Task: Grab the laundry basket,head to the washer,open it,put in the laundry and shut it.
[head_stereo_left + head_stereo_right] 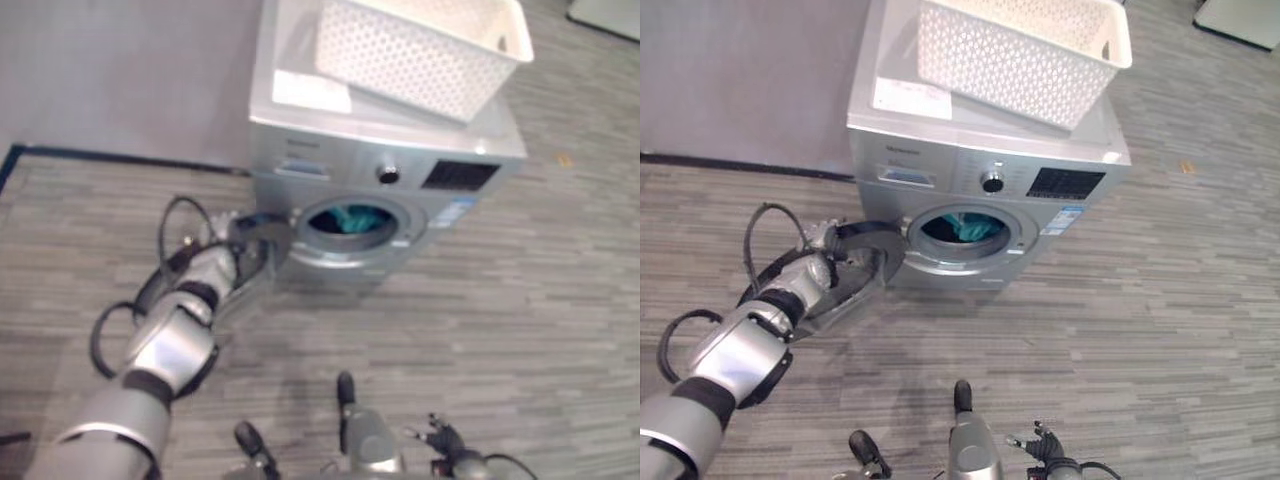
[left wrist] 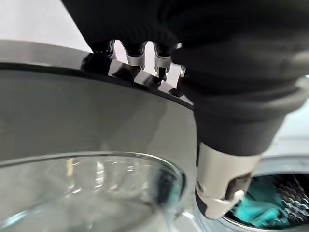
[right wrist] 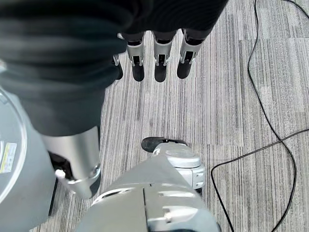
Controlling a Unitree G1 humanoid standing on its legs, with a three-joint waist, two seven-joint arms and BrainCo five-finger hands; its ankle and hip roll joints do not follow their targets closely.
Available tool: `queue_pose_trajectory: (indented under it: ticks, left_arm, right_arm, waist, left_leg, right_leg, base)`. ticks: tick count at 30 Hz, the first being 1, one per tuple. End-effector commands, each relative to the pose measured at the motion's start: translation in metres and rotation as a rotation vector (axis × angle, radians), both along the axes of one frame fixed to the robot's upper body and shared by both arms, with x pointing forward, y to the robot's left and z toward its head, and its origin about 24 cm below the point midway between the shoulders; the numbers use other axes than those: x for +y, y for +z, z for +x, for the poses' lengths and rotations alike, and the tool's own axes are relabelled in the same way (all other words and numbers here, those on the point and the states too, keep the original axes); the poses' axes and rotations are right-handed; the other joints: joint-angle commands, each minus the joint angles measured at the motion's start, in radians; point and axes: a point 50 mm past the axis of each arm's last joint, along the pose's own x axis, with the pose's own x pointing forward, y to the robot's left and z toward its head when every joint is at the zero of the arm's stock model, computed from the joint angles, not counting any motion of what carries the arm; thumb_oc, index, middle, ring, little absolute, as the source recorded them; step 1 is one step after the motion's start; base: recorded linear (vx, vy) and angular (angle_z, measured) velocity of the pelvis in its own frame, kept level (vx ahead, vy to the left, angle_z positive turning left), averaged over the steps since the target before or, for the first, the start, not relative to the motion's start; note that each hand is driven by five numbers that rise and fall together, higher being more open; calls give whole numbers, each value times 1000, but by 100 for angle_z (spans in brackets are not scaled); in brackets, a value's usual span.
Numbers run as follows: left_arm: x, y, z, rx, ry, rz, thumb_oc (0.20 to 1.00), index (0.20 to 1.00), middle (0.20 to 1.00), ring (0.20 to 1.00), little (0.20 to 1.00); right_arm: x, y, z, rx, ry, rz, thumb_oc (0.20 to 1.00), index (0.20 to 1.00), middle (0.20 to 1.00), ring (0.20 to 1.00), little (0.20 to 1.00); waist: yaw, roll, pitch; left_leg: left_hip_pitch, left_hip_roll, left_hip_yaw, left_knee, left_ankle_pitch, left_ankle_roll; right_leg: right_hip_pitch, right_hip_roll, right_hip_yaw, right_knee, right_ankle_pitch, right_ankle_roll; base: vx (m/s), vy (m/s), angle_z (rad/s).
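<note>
A silver washer (image 1: 330, 150) stands ahead with its round door (image 1: 262, 262) swung open to the left. Teal laundry (image 1: 352, 218) lies inside the drum, also seen as laundry (image 2: 263, 212) past my left thumb. The white perforated laundry basket (image 1: 420, 50) rests on top of the washer. My left hand (image 1: 215, 245) is at the door's outer edge. Its fingers (image 2: 140, 63) hook over the dark door rim (image 2: 72, 111), with the thumb on the glass side. My right hand (image 3: 159, 48) hangs low over the carpet, fingers straight and holding nothing.
A white sheet (image 1: 310, 92) lies on the washer's top beside the basket. A grey wall (image 1: 120, 70) runs behind the washer at the left. Striped grey carpet (image 1: 540, 300) spreads to the right and in front of it.
</note>
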Motion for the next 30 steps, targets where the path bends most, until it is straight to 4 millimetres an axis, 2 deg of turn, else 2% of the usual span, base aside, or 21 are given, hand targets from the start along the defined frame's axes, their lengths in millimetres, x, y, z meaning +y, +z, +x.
queue_pose_trajectory:
  ticks: [1,3,6,9,10,11,15,18,21,25,26,27,30]
  left_arm:
    - [-34,-9,-1,20,-123,-11,1000,1000,1000,1000,1000]
    - [-56,-19,-7,37,-203,-21,1000,1000,1000,1000,1000]
    - [-112,-17,-15,26,-402,-41,1000,1000,1000,1000,1000]
    - [-160,-9,-37,21,-634,-141,1000,1000,1000,1000,1000]
    - [-177,0,-52,28,-747,-235,1000,1000,1000,1000,1000]
    - [-176,0,-52,30,-746,-235,1000,1000,1000,1000,1000]
    - [-178,14,-77,76,-864,-444,1000,1000,1000,1000,1000]
    - [-179,25,-91,92,-941,-552,1000,1000,1000,1000,1000]
    - [-189,30,-100,107,-983,-643,1000,1000,1000,1000,1000]
    - [-208,31,-103,108,-997,-692,1000,1000,1000,1000,1000]
    - [-227,33,-108,113,-1020,-745,1000,1000,1000,1000,1000]
    - [-236,36,-110,108,-1029,-775,1000,1000,1000,1000,1000]
    - [-255,49,-114,60,-1059,-807,1000,1000,1000,1000,1000]
  right_arm:
    - [-10,5,11,-40,7,-53,1000,1000,1000,1000,1000]
    - [-8,6,13,-47,4,-52,1000,1000,1000,1000,1000]
    - [-6,6,16,-51,9,-47,1000,1000,1000,1000,1000]
    - [-4,6,16,-48,-14,-34,1000,1000,1000,1000,1000]
    - [-2,5,15,-40,-35,-19,1000,1000,1000,1000,1000]
    - [-1,5,15,-40,-35,-19,1000,1000,1000,1000,1000]
    - [4,2,9,-8,-61,17,1000,1000,1000,1000,1000]
    - [10,0,9,3,-53,45,1000,1000,1000,1000,1000]
    - [15,-1,11,2,-48,63,1000,1000,1000,1000,1000]
    - [18,-1,11,2,-38,73,1000,1000,1000,1000,1000]
    - [18,-1,11,5,-30,62,1000,1000,1000,1000,1000]
    - [18,-2,9,7,-34,60,1000,1000,1000,1000,1000]
    - [13,-3,5,13,-52,51,1000,1000,1000,1000,1000]
  waist:
    - [5,24,18]
    - [14,31,24]
    - [30,47,33]
    - [56,76,36]
    - [74,96,31]
    - [73,95,30]
    - [99,123,-3]
    - [110,131,-28]
    - [117,136,-46]
    - [115,137,-61]
    - [110,138,-68]
    - [107,138,-71]
    - [95,139,-76]
  left_leg:
    - [32,12,-126,26,-80,15]
    - [33,12,-131,26,-81,15]
    - [36,13,-138,25,-85,15]
    - [40,12,-153,27,-92,17]
    - [42,12,-166,34,-96,20]
    - [42,13,-167,34,-97,20]
    - [55,19,-189,39,-99,19]
    - [58,25,-203,42,-94,16]
    - [68,32,-212,45,-94,11]
    - [80,41,-215,46,-88,4]
    - [85,46,-216,42,-85,-1]
    - [89,48,-216,39,-81,-4]
    - [92,53,-209,28,-71,-10]
  right_leg:
    - [-44,-9,41,-2,78,51]
    - [-40,-9,36,-1,69,50]
    - [-31,-13,22,2,51,47]
    - [-14,-23,-2,7,32,48]
    - [1,-29,-18,17,15,46]
    - [1,-29,-19,17,15,46]
    - [31,-33,-47,39,-18,42]
    - [46,-31,-60,43,-34,35]
    - [67,-25,-73,40,-47,30]
    - [90,-15,-84,26,-53,23]
    - [102,-9,-91,15,-59,20]
    - [109,-6,-92,10,-61,19]
    - [115,3,-91,-6,-64,15]
  base:
    - [-1,-13,18]
    - [8,-15,19]
    - [14,-15,14]
    - [32,-22,18]
    - [49,-36,35]
    - [51,-47,45]
    - [55,-49,23]
    - [55,-68,15]
    - [28,-66,2]
    - [30,-56,2]
    - [32,-84,-3]
    - [23,-75,0]
    - [-10,-46,-1]
